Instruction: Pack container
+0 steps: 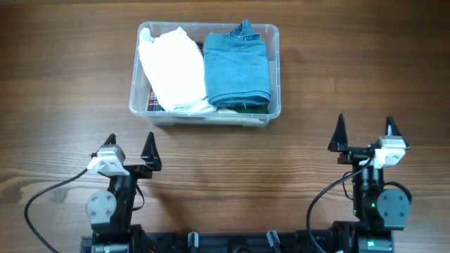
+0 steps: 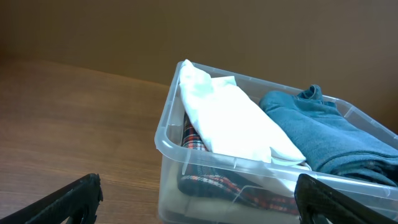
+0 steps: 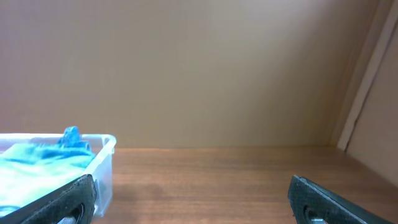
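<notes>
Container (image 1: pixel 211 121), clear rounded-corner plastic, holding folded white cloth (image 1: pixel 172 67) and blue denim (image 1: pixel 237 70); left gripper (image 1: pixel 130 144) and right gripper (image 1: pixel 365 130), jaws spread and empty, stand apart from its near side.

From overhead you look straight down on the brown wooden table (image 1: pixel 70 105). Your left wrist view faces the clear rectangular plastic container (image 2: pixel 168 180) close ahead of its fingers (image 2: pixel 74 199); the right wrist view shares only its corner, leftward.
</notes>
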Controlling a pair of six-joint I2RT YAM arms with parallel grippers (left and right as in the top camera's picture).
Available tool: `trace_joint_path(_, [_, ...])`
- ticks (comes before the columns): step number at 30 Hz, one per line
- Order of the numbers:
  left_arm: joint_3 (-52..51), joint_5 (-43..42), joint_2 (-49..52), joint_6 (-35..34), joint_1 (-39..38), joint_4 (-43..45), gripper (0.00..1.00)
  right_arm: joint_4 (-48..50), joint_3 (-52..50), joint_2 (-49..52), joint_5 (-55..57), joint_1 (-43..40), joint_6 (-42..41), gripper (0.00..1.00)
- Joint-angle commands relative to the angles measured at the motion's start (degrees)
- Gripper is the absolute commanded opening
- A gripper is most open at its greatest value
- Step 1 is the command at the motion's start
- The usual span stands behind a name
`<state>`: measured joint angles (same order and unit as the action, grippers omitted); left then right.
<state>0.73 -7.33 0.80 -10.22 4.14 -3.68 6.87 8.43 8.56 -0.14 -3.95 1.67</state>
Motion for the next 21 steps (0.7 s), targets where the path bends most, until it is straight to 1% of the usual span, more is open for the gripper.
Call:
trace_joint_path(1, [-0.37,0.5,-0.28,-0.57,0.37,-0.13,1.0,0.13,-3.06,-3.56,-4.46,-1.18,0.7,1.0])
trace_joint_path(8, [-0.37,0.5,-0.28,-0.57,0.37,-0.13,1.0,-0.02,-7.8,-6.78,-9.03,-1.16,0.68,1.0])
trace_joint_path(13, [-0.37,0.5,-0.28,-0.57,0.37,-0.13,1.0,-3.39,-8.13,-8.39,-10.34,-0.96,-0.39,1.0])
trace_joint_path(17, [-0.35,0.5,-0.28,-0.57,0.37,-0.13,1.0,-6.05,-8.13,-8.39,-9.97,2.08,-0.31,1.0])
trace_joint_path(21, [-0.37,0.5,-0.28,-0.57,0.37,-0.13,1.0,-6.1,-8.13,-8.39,-9.81,3.56,-0.2,1.0])
